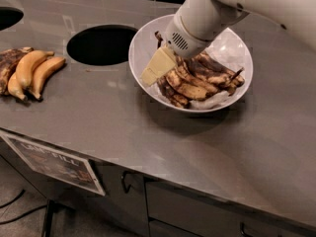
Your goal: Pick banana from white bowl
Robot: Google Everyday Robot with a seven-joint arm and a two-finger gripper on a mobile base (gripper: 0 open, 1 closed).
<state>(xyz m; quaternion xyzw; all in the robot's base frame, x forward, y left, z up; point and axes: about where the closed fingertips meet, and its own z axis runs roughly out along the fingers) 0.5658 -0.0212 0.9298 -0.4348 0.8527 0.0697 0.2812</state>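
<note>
The white bowl (236,47) stands on the grey counter, right of the middle. A bunch of overripe, brown-spotted bananas (197,80) lies in it, stems pointing to the bowl's far left. My gripper (157,67), cream-coloured at its tip, hangs from the white arm (207,16) and reaches down into the left side of the bowl. It sits at the left end of the bunch, just inside the rim. The arm hides the far part of the bowl.
A second bunch of yellower bananas (29,70) lies at the counter's left edge. A round hole (101,44) opens in the counter just left of the bowl, another hole (7,18) at far left. A label (54,162) and drawer handles (126,181) are on the cabinet front below.
</note>
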